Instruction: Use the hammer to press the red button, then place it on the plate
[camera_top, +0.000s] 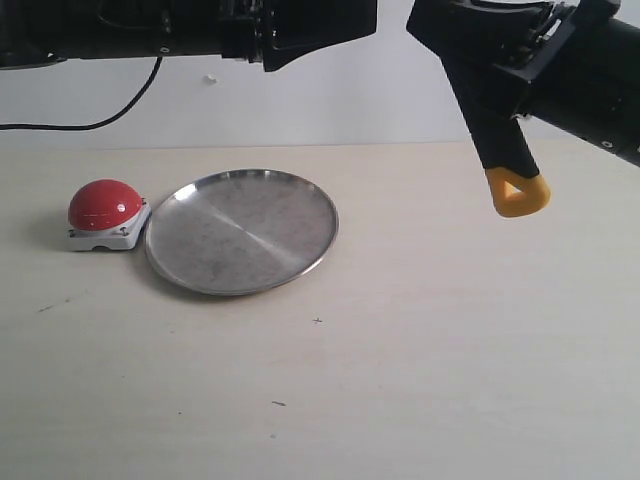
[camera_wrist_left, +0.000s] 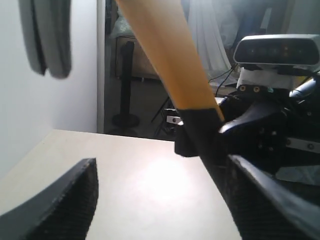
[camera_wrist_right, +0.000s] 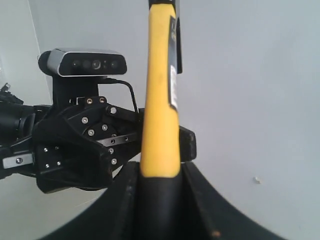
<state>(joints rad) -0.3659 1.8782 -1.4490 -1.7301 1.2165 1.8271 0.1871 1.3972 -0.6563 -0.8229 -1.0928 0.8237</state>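
hammer (camera_top: 505, 150) is held in the air over the right part of the tabletop (camera_top: 420, 380), well above the surface. right gripper (camera_wrist_right: 159, 200) is clamped on the black section of the handle, one jaw on each side.

long axis is steep and slightly tilted. the yellow looped end is lowest and points down at the tabletop. the striking head is at the upper end.

red button (camera_top: 104, 205) sits near the left edge of the tabletop, well apart from the hammer. plate (camera_top: 300, 265) lies between them, and its rim is against or just beside the button's base; contact cannot be confirmed.

judgement: the press needs a leftward carry across the plate. the head, now uppermost, would have to be turned down toward the dome.

left gripper (camera_wrist_left: 162, 200) stands with its jaws wide apart and holds nothing. the left arm is nearer the button, but the tool is with the right arm.

hidden or unclear: the hammer head cannot be made out in the exterior view, where the gripper masks it. it is cut off at the frame edge in the right wrist view. neither wrist view shows the button or the plate.
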